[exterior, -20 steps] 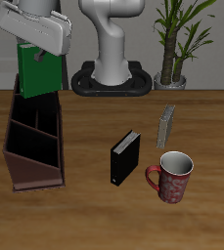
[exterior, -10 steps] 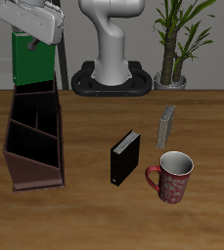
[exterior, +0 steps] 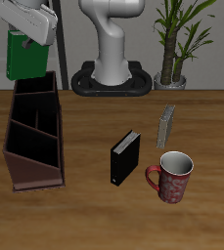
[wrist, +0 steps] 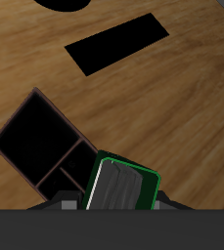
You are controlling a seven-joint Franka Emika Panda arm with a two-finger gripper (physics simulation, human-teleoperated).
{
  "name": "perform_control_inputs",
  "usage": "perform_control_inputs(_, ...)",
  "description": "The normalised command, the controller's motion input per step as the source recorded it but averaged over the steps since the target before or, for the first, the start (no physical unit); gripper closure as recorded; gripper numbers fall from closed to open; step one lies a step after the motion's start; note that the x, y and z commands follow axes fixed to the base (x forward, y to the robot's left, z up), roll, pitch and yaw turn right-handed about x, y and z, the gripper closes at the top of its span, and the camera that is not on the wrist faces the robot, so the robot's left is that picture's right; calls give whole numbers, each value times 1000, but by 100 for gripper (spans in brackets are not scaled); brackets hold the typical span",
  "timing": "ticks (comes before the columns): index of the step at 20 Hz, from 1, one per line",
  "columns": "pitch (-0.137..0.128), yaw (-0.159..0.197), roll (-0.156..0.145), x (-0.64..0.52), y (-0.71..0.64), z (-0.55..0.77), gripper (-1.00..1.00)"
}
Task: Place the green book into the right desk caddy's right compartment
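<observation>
My gripper (exterior: 25,39) is shut on the green book (exterior: 26,59) and holds it upright in the air, above and just behind the far end of the right desk caddy (exterior: 18,172). The book's lower edge hangs clear above the caddy's back rim. The caddy is a long dark-brown box with four open compartments, its length running from the back toward the table's front edge. In the wrist view the green book (wrist: 125,184) sits between my fingers (wrist: 70,206), with the caddy's (wrist: 72,159) dark compartments below it.
A black book (exterior: 125,157) stands near the middle of the table. A grey book (exterior: 166,125) stands farther back, and a red patterned mug (exterior: 172,177) is nearer the front. A potted plant (exterior: 173,44) and the robot base (exterior: 112,78) are at the back.
My gripper has carried the green book upward and outward, from low over the caddy's far compartment to higher, above its back end. Nothing else has moved.
</observation>
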Motion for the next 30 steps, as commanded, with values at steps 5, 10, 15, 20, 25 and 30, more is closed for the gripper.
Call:
perform_control_inputs(5,1,27,-10,-312,-57,-154,100)
perform_control_inputs(10,40,-31,-36,-370,2,-46,100)
perform_control_inputs(15,6,-3,15,-451,151,34,100)
perform_control_inputs(20,16,-2,1,-308,-20,3,100)
perform_control_inputs(25,30,-14,51,-191,-144,31,100)
perform_control_inputs(30,-35,45,67,-449,-114,148,100)
